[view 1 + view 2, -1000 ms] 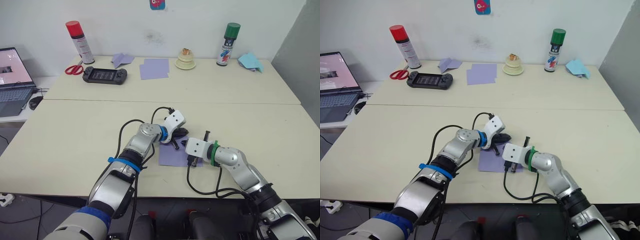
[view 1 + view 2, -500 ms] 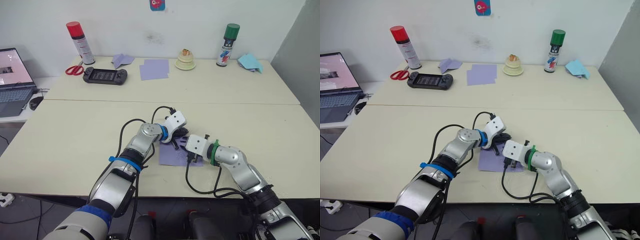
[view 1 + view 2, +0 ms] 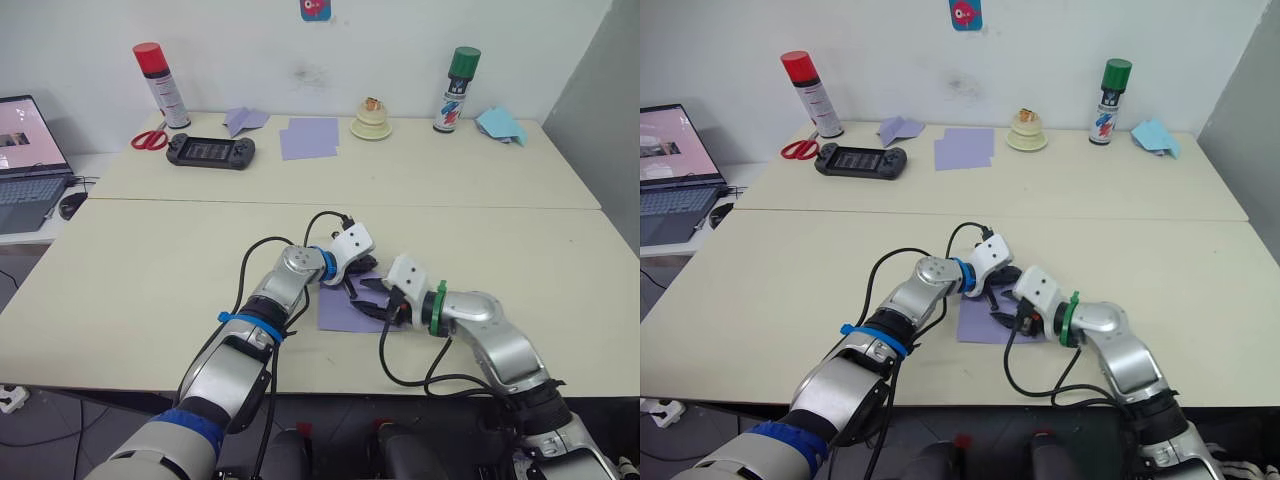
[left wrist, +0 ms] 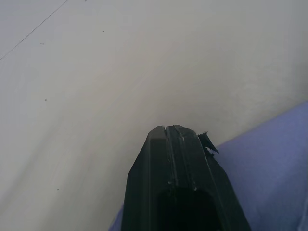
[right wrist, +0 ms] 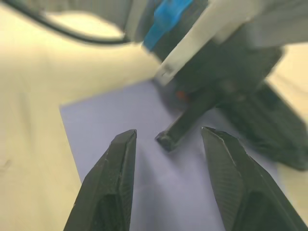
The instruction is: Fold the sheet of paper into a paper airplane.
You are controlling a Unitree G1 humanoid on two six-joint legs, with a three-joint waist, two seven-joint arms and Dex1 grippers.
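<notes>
Lavender sheet of paper (image 3: 345, 312) flat on table (image 3: 150, 270), pinned by clenched left gripper (image 4: 177, 131); spread right gripper (image 5: 166, 144) risks crumpling it.

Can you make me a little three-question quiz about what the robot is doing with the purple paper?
1. True or false: the sheet of paper lies flat on the table.
2. Which gripper has its fingers apart over the sheet: A) left gripper B) right gripper?
3. What colour is the cap of the spray can beside the scissors?

Key: 1 true; 2 B; 3 red.
</notes>
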